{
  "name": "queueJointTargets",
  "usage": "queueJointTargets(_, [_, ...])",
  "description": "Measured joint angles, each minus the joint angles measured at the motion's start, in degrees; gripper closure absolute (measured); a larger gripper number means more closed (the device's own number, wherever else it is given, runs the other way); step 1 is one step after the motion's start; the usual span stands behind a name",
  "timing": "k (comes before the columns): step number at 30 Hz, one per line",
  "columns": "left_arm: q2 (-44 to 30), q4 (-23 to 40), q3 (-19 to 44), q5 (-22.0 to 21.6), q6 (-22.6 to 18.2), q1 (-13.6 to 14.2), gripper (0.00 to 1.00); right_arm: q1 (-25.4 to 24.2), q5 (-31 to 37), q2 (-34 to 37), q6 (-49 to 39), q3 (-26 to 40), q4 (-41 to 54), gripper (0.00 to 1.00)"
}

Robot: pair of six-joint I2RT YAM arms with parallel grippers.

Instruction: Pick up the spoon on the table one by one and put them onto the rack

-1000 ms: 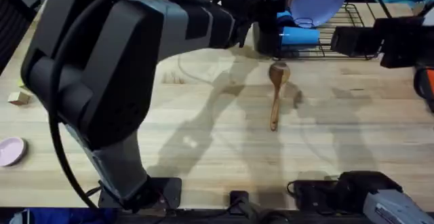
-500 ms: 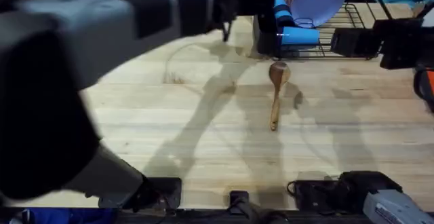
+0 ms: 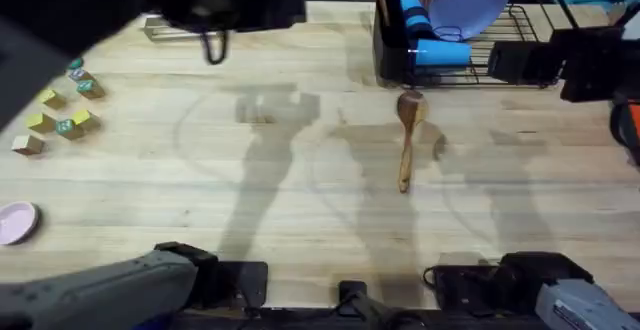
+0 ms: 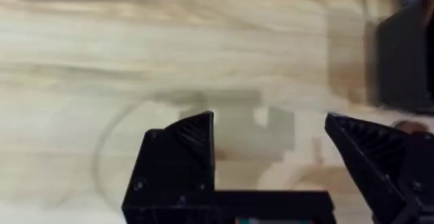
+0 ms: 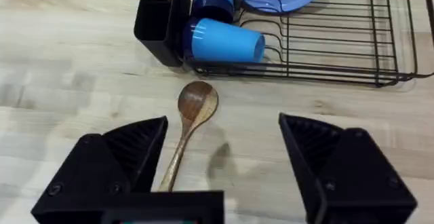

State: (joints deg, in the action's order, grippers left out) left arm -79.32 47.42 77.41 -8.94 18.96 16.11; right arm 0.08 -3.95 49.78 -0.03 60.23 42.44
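Note:
One brown wooden spoon (image 3: 406, 140) lies on the pale wood table (image 3: 300, 220), its bowl pointing at the black wire rack (image 3: 520, 45). The same spoon (image 5: 190, 115) shows between the spread fingers of my right gripper (image 5: 224, 125), which hovers open well to the right of the spoon with nothing held. The rack's black caddy (image 3: 392, 50) stands at its left end, with a brown handle sticking out of it. My left gripper (image 4: 270, 121) is open and empty above bare table, left of the caddy (image 4: 405, 54). The left arm (image 3: 200, 0) looms dark and blurred at the upper left.
Purple plates (image 3: 465, 0) and a blue cup (image 3: 440, 52) sit in the rack. Small coloured blocks (image 3: 62, 110) and a pink disc (image 3: 15, 222) lie at the table's left. A grey metal piece (image 3: 170, 30) lies along the far edge.
My left arm has swung away from the caddy toward the far left, uncovering the blocks. The spoon on the table and the right arm have not moved.

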Motion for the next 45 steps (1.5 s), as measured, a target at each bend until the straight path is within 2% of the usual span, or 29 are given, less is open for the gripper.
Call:
queueJointTargets(3, [3.4,3.5,0.0,3.1,-2.6,-2.3,0.007,0.0,0.0,0.0,0.0,0.0,0.0,0.006])
queueJointTargets(8, [8.1,8.5,0.0,8.3,-8.1,-4.2,0.007,0.0,0.0,0.0,0.0,0.0,0.1,0.006])
queueJointTargets(13, [12.0,11.2,0.0,10.2,-13.6,-5.0,0.007,0.0,-1.6,0.0,1.3,0.0,0.1,0.006])
queueJointTargets(16, [13.5,11.9,0.0,10.6,-15.4,-5.7,0.007,0.0,-4.0,0.0,2.7,0.0,0.1,0.006])
queueJointTargets(30, [13.7,13.3,0.0,10.7,-17.1,-10.7,0.007,0.0,-7.5,0.0,9.6,0.0,4.6,0.006])
queueJointTargets(35, [13.7,13.3,0.0,10.7,-17.1,-11.5,0.007,0.3,-7.5,0.0,10.6,0.0,5.1,0.006])
queueJointTargets(40, [13.7,13.3,0.0,10.7,-17.1,-11.5,0.007,3.7,-6.3,0.6,11.3,0.0,5.5,0.006])
queueJointTargets(45, [13.7,13.8,0.0,10.7,-17.1,-11.5,0.007,9.3,1.5,3.8,14.6,0.0,6.5,0.006])
